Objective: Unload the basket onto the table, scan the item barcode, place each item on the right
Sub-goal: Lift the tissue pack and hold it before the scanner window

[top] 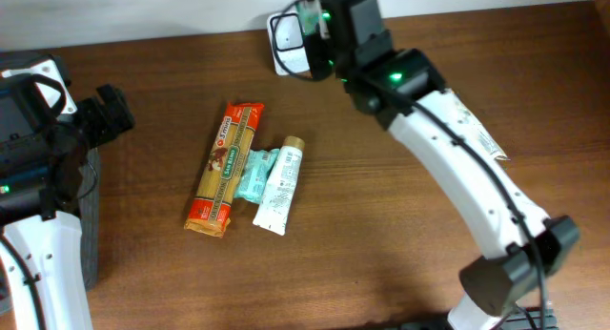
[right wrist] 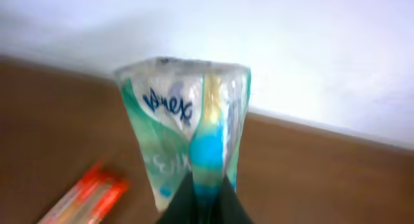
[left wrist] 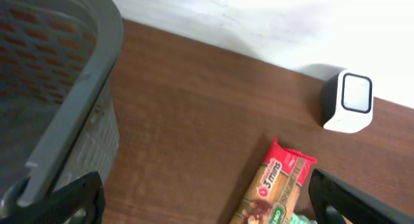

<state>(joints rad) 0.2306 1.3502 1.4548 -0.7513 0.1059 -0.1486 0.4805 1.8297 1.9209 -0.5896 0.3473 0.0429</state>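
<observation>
Tissue pack (right wrist: 184,133) | long axis straight out from right gripper (right wrist: 206,199), clamped at one end | left gripper (left wrist: 204,201) wide

table (top: 381,244): brown wood grain, smooth, low sheen
basket (left wrist: 84,88): grey plastic, matt, perforated walls, at the table's left edge
scanner (left wrist: 348,102): white plastic shell, black side, glossy window, by the table's far edge
tissue pack (right wrist: 187,133): thin clear film, glossy, crinkled
pasta packet (top: 224,168): shiny printed film
tube (top: 279,187): smooth white plastic, gold cap
</observation>
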